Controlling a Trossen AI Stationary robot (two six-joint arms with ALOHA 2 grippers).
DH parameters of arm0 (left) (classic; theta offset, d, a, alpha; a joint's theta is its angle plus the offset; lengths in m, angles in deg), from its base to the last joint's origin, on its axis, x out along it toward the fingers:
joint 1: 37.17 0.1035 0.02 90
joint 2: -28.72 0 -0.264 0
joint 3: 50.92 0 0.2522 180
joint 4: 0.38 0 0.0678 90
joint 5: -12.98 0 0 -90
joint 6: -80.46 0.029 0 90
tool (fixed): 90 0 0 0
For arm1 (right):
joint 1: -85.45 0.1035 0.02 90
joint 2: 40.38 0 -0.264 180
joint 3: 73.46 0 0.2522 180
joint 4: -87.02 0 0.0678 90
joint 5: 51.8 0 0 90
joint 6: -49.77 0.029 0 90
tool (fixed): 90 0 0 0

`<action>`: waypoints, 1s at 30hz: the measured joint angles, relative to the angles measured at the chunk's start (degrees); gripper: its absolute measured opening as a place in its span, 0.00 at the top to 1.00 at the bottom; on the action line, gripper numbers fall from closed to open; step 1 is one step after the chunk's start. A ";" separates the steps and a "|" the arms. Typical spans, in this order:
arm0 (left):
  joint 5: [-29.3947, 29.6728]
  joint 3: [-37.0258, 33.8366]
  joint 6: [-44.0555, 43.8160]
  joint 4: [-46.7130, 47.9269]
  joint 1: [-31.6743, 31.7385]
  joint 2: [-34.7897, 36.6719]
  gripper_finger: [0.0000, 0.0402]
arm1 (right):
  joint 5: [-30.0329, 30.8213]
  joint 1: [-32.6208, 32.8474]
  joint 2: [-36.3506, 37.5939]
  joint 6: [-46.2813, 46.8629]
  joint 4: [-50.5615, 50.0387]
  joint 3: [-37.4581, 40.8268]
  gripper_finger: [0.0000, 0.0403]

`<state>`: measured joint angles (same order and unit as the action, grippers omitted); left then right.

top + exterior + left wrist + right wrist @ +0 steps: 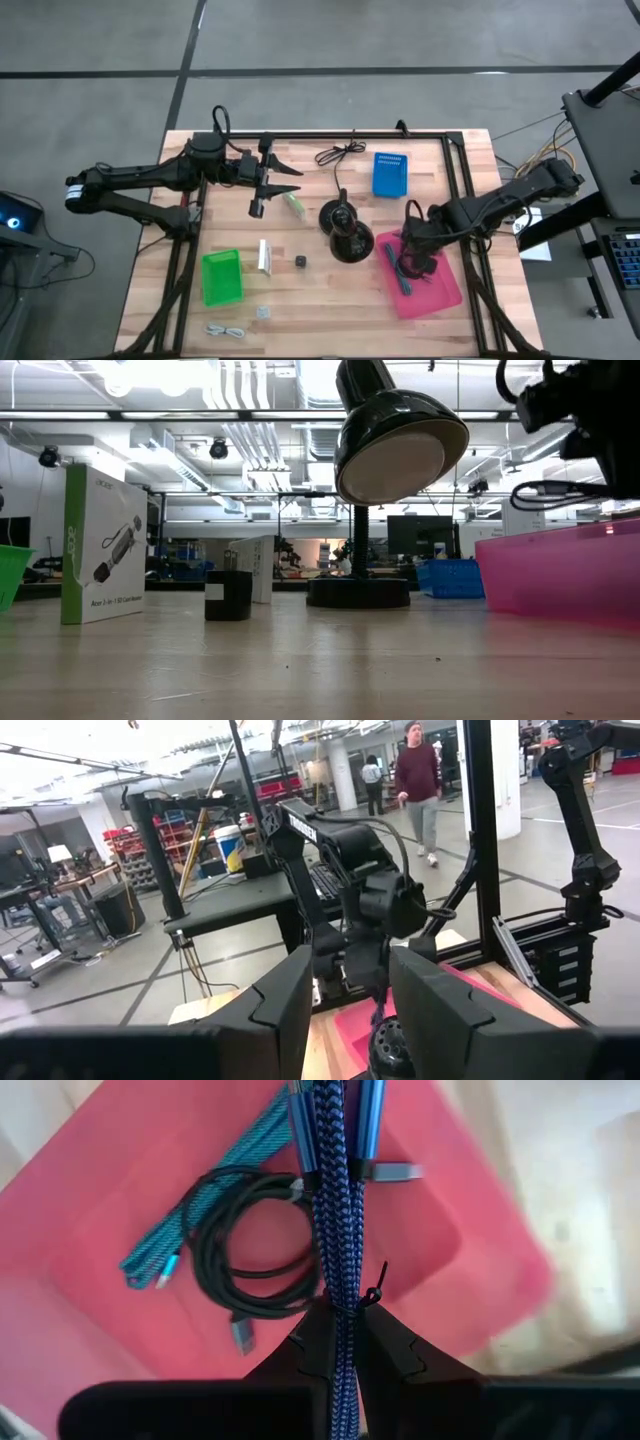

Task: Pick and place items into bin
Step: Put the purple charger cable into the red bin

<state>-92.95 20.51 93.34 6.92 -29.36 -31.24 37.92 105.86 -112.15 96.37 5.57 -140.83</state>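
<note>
Right gripper [340, 1325], poised over the pink bin [90, 1210] at the table's right front, is clamped on a bundled blue braided cable [335, 1200] that hangs from its fingers above the bin floor. To finish this step well, the gripper should stay centred over the bin, come down until the cable's free end rests inside, and only then part its fingers, so the bundle drops flat beside the contents and does not drape over the wall. The right wrist view best shows what already lies in the bin: a coiled black cable [245, 1250] and a teal braided cable [190, 1205], apart from the hanging bundle; it also shows a small tie around the blue cable just beyond the fingertips. The high view alone gives the layout: left gripper [285, 180] waits raised over the table's left rear, its fingers spread with nothing between them, as the left wrist view confirms. Items not yet binned lie apart across the table: a tiny cube [300, 261], a white box [265, 256], and what seems to be a pale cable [226, 330] near the front edge. A blue bin [390, 173] and green bin [221, 277] also stand there. The low view shows the lamp [385, 470] and the pink bin's wall.
</note>
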 joint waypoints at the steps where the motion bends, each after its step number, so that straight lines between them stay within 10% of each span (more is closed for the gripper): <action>1: -0.01 0.00 0.00 0.00 0.00 0.00 0.70 | -0.81 0.00 0.00 -0.03 1.21 0.75 0.97; 30: 3.27 -2.71 2.29 -0.21 0.07 -0.02 0.70 | -1.51 -0.04 0.00 -0.12 14.25 10.95 0.97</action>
<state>-89.69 17.80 95.63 6.71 -29.29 -31.26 36.41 105.81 -112.15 96.25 19.82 -129.88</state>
